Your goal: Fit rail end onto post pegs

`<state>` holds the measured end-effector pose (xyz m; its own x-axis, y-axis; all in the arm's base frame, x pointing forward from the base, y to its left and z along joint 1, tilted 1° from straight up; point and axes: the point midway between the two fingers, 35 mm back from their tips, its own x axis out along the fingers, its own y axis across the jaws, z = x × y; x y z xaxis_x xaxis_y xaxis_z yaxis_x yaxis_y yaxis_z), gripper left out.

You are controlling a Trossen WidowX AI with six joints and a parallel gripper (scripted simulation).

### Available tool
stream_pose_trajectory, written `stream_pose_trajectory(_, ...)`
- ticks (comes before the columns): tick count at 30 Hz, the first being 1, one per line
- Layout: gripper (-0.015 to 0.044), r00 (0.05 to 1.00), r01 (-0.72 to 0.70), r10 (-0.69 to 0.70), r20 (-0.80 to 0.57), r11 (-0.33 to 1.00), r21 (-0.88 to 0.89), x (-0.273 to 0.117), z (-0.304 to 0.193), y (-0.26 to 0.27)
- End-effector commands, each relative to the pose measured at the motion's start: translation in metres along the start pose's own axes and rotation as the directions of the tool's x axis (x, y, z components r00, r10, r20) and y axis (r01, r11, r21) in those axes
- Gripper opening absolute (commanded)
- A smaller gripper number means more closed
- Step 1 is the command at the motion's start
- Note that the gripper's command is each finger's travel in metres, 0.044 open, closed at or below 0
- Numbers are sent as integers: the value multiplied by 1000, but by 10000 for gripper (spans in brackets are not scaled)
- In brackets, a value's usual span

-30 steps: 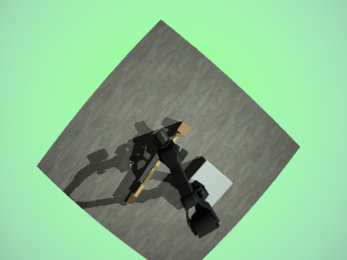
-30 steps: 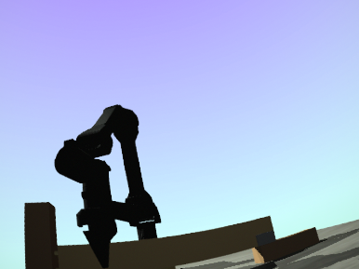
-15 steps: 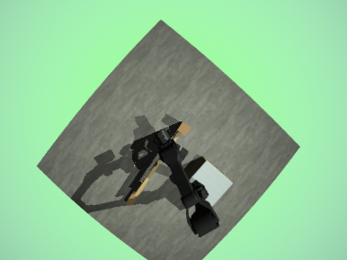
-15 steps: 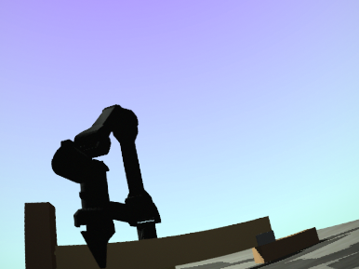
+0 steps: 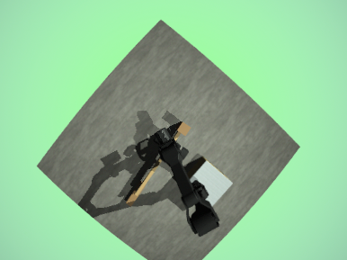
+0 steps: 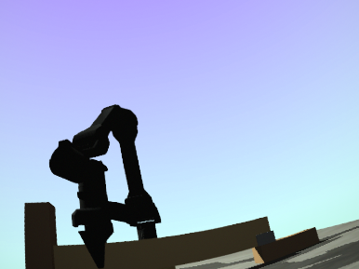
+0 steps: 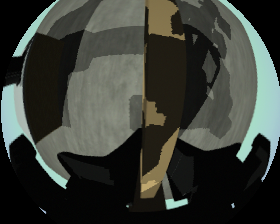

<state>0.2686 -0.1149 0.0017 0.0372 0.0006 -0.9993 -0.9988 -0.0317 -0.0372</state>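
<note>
The long wooden rail runs from the post to the low footboard block. In the exterior view its near end meets the post with no visible gap, and no peg shows. Its far end is at the dark bracket on the block. The rail looks raised along its length; the wide lens bends it, so exact level is hard to tell. My gripper is shut on the rail near the post, from above. The holes are hidden.
A box with a pale top stands beside the rail on the arm's base side; its dark side shows in the wrist view. The arm reaches over it. Arm shadows lie across the grey table.
</note>
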Motion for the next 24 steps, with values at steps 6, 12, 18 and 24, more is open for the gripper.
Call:
stream_pose_trajectory(6,262,1000,0,0,-1,1000,0,0,0,0)
stream_pose_trajectory(12,420,1000,0,0,-1,1000,0,0,0,0)
stream_pose_trajectory(18,440,1000,0,0,-1,1000,0,-2,2,0)
stream_pose_trajectory(24,440,1000,5,-5,-4,1000,-3,-30,31,0)
